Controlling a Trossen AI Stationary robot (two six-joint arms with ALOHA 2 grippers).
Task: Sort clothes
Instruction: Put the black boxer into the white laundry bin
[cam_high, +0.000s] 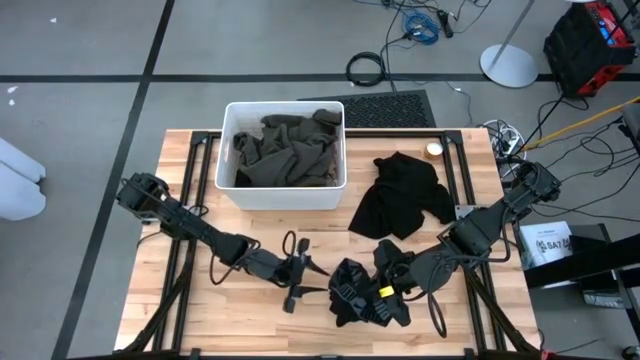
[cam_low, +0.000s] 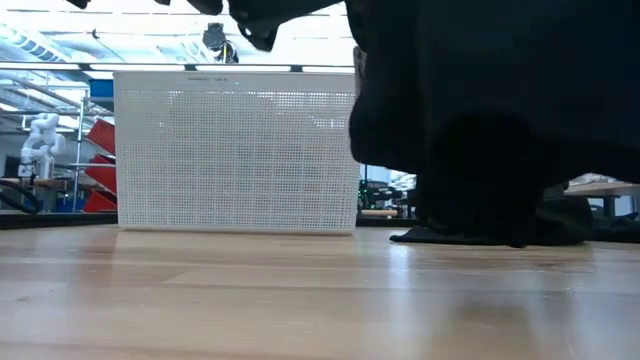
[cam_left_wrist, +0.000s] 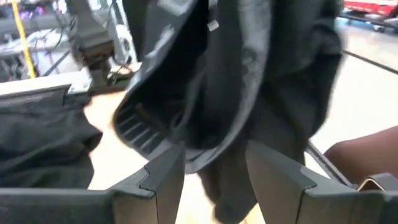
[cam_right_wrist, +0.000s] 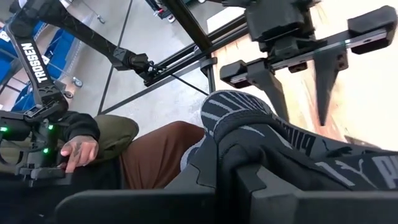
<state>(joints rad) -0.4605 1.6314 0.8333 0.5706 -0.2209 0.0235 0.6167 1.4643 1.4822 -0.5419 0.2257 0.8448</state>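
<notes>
The wooden table (cam_high: 250, 310) carries a white bin (cam_high: 285, 195) at twelve o'clock, heaped with olive clothes (cam_high: 285, 150). A loose black garment (cam_high: 400, 195) lies at two o'clock. At six o'clock the right gripper (cam_high: 385, 290) is clamped shut on black clothing (cam_high: 355, 300), lifted off the boards. The left gripper (cam_high: 305, 275), fingers parted, faces it, holding nothing. Only the right wrist view shows a person's hand (cam_right_wrist: 78, 149) beyond the table.
</notes>
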